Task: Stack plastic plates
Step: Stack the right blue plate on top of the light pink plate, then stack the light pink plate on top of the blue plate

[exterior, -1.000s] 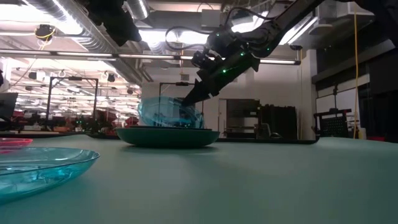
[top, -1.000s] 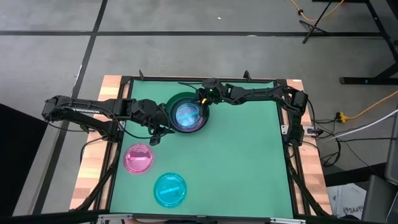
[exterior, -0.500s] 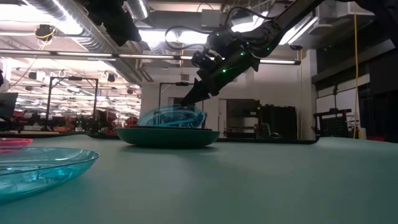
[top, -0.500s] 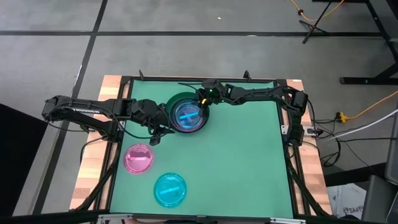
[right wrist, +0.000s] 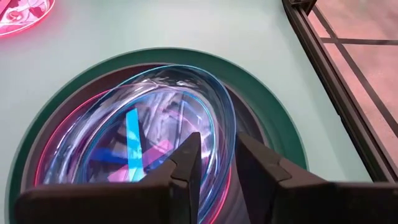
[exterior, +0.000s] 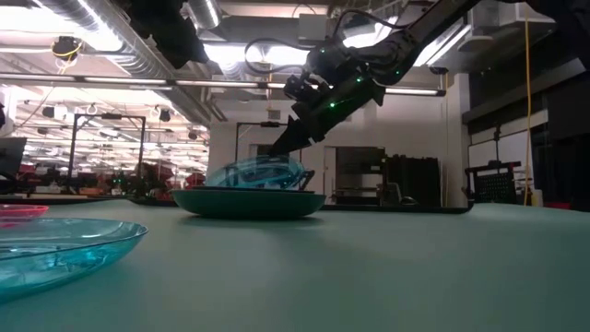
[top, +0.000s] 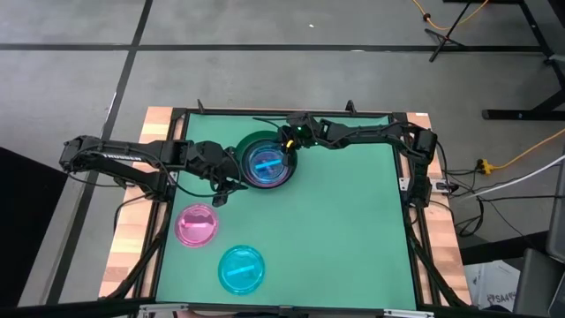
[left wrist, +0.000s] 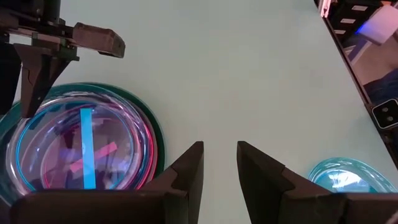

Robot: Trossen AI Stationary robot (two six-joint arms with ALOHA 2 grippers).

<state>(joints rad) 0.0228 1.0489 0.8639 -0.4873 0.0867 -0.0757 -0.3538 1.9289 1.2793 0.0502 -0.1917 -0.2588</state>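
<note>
Most of your green mat (top: 344, 238) lies bare on the right and middle; the plates crowd its left half, and the stack sits near the far edge, close to the frame (top: 291, 112).

Your right gripper (top: 289, 145) hangs over the stack's right rim, its fingers (right wrist: 186, 163) a narrow gap apart, straddling the rim of the top cyan plate (right wrist: 155, 121), which sits tilted in the pile. Whether the fingers press it you cannot tell.

Your left gripper (top: 231, 179) waits just beside the stack's near-left edge, fingers (left wrist: 186, 169) slightly parted and holding nothing.

Count them: in the stack, one green plate (top: 240, 147) at the bottom, one dark grey, a pink rim (right wrist: 59, 134) and the cyan one on top. Loose on the mat lie one pink plate (top: 197, 224) and one cyan plate (top: 241, 269), well apart from the stack.
</note>
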